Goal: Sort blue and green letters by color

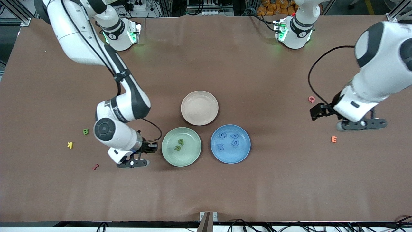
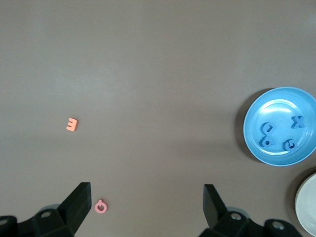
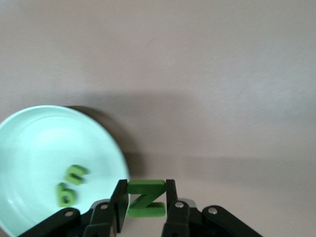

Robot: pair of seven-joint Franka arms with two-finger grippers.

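A brown tabletop [image 1: 206, 193] filled the view under even light, with aluminium framing [image 1: 13, 13] at its corners and dark cables [image 1: 244, 225] trailing along the edge nearest the front camera.

My right gripper [image 3: 146, 197] sits at six o'clock in my wrist view, its two dark fingers [image 3: 120, 202] closed against the sides of a green letter N [image 3: 146, 198]. The letter lies flat between them and shows as a Z shape from here. At about eight o'clock lies the pale green plate [image 3: 29, 133], its rim running just beside my nearer finger. Two green letters rest inside it, a u [image 3: 77, 174] and a p [image 3: 65, 194], close together near the plate's middle. The brown table [image 3: 207, 74] fills everything from nine round to four o'clock.
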